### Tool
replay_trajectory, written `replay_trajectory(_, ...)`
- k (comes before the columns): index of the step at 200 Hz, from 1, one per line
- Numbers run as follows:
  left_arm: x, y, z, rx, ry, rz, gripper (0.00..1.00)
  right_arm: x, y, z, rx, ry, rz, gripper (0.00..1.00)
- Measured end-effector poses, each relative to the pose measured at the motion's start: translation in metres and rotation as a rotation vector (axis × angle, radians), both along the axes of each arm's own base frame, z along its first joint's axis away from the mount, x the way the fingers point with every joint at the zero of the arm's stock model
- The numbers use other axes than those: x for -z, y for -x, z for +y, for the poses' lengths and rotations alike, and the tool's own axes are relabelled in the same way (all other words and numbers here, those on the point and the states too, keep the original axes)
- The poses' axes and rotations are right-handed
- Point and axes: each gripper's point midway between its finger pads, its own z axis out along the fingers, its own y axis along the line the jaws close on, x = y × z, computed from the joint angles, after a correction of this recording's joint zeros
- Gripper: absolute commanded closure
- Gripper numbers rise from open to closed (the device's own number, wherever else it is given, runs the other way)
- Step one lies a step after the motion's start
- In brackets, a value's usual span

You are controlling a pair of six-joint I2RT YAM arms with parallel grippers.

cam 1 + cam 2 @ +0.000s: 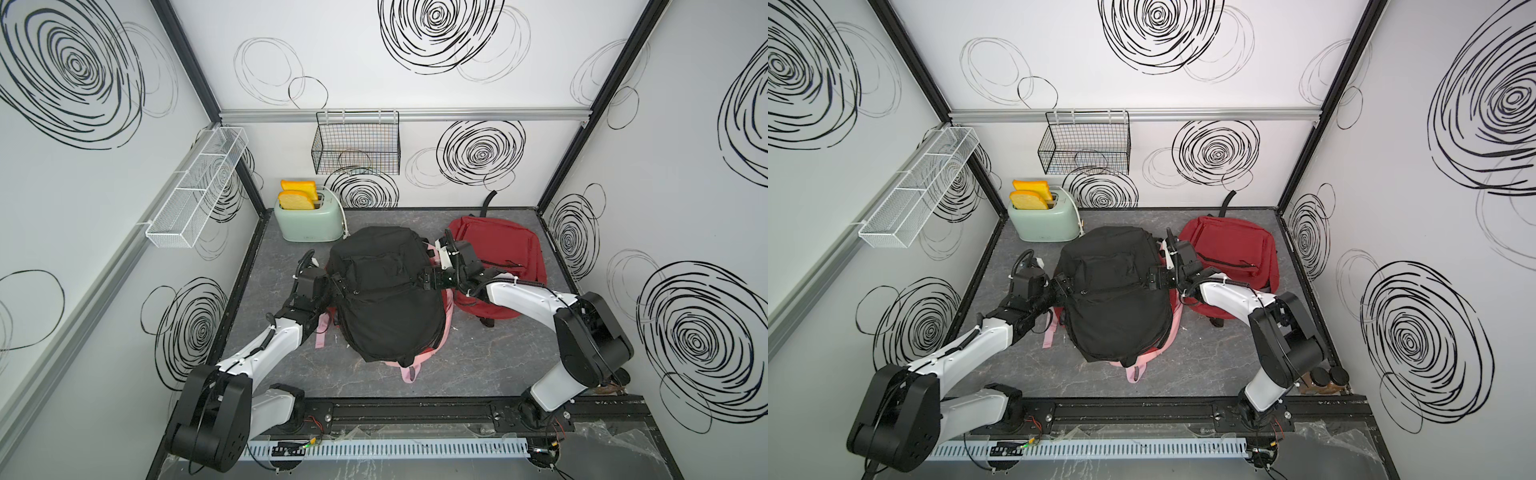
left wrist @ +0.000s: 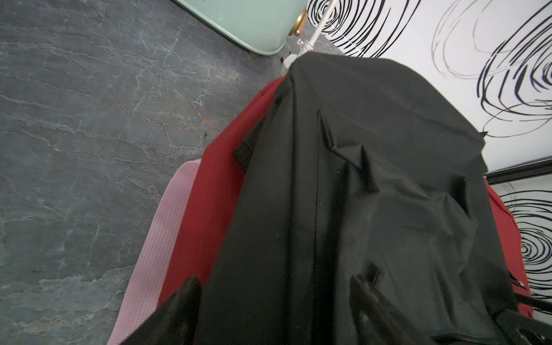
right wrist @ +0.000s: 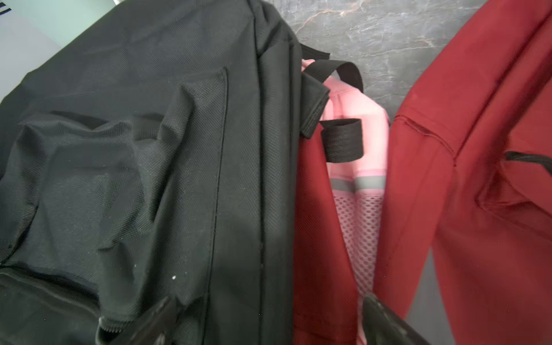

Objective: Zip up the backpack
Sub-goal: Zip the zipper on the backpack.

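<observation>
Backpack (image 1: 386, 299) black | left gripper (image 1: 337, 283) spread astride edge | right gripper (image 1: 424, 279) likewise

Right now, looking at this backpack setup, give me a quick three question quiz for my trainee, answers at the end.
1. True or false: nothing lies under the black backpack.
2. What sticks out of the mint toaster? A) two toast slices B) a fork C) nothing
3. Which is nearer the separate red backpack: the left claw or the right claw?
Key: 1 false, pink straps and red fabric show beneath it. 2 A. 3 the right claw.
</observation>
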Motion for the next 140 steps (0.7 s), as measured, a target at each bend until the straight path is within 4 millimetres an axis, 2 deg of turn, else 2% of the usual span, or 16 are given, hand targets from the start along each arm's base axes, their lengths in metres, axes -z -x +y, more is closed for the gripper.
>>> replay_trajectory(45,-0.003,0.006,-0.010,0.046,0.056,-0.015,0.18,0.008,-0.004,0.004,0.000,-0.005,0.001,0.04)
replay_trajectory(81,0.004,0.006,-0.024,0.097,0.122,-0.004,0.20,0.012,-0.005,0.007,-0.005,-0.010,0.004,0.05)
replay_trajectory(120,0.013,0.010,-0.032,0.127,0.156,0.016,0.24,0.012,-0.005,0.009,-0.013,-0.018,0.006,0.06)
replay_trajectory(140,0.013,0.010,-0.033,0.133,0.164,0.015,0.29,0.013,-0.005,0.009,-0.015,-0.019,0.008,0.07)
